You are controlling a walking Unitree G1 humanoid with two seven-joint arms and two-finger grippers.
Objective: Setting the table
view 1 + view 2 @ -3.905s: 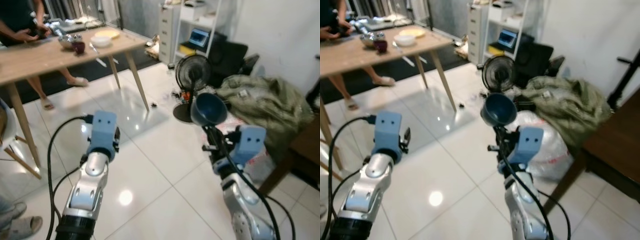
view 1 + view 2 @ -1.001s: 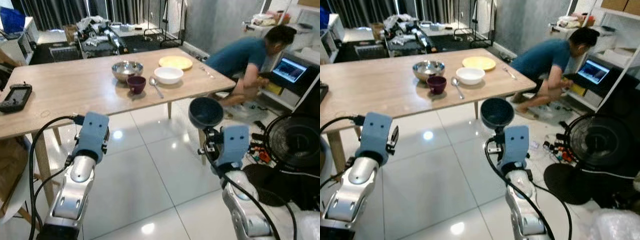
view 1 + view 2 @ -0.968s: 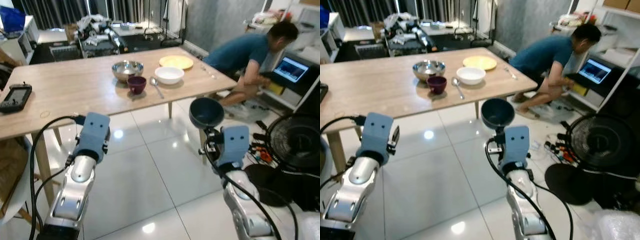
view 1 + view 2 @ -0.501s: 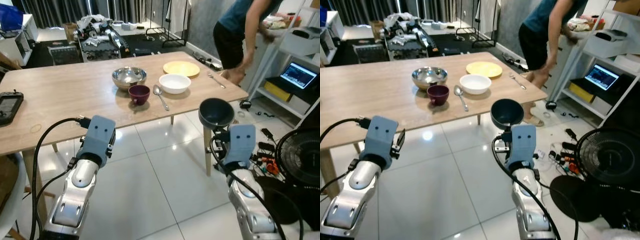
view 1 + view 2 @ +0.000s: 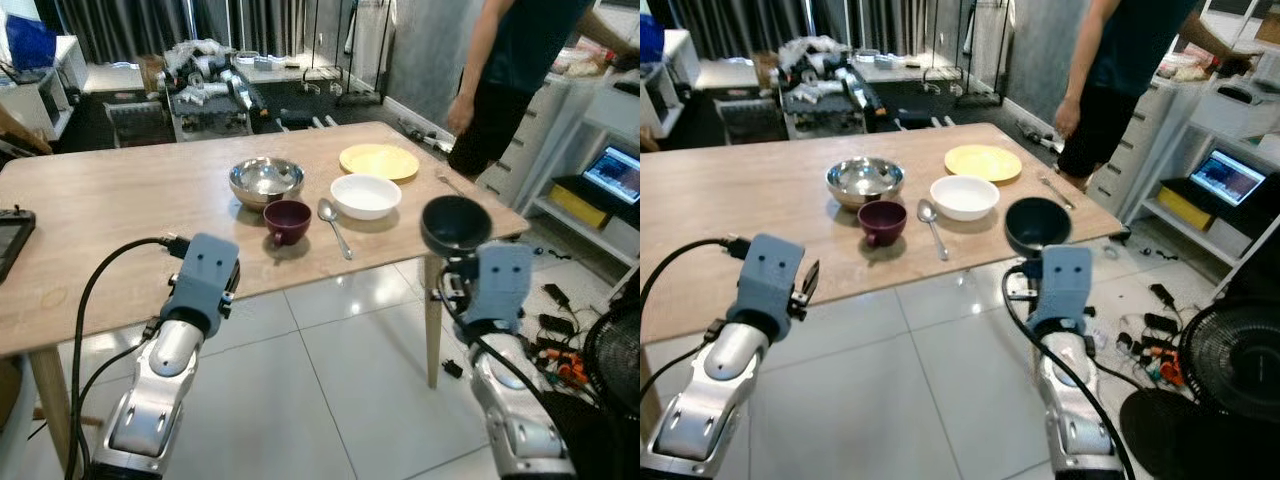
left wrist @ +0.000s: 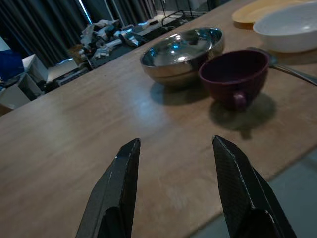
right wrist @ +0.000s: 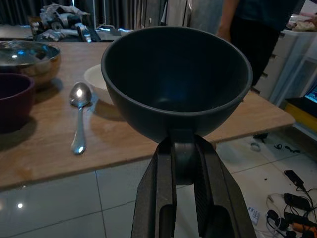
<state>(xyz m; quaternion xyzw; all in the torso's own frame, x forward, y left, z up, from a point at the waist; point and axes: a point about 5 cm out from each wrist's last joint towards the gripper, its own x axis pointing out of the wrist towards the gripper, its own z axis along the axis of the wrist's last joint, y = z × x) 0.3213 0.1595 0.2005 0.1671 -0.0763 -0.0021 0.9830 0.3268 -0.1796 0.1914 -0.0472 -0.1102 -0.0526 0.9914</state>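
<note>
Silver arms, blue wrist housings, black cables, black fingers [image 6: 119, 193]

A dark blue bowl [image 5: 1037, 224] sits upright, clamped at its side handle by the right tool [image 7: 179, 163], just off the near edge of the tabletop [image 5: 120, 210]. On the wood lie a steel bowl [image 5: 266, 181], a maroon cup [image 5: 287, 220], a spoon [image 5: 334, 225], a white bowl [image 5: 365, 195] and a yellow plate [image 5: 378, 160].
</note>
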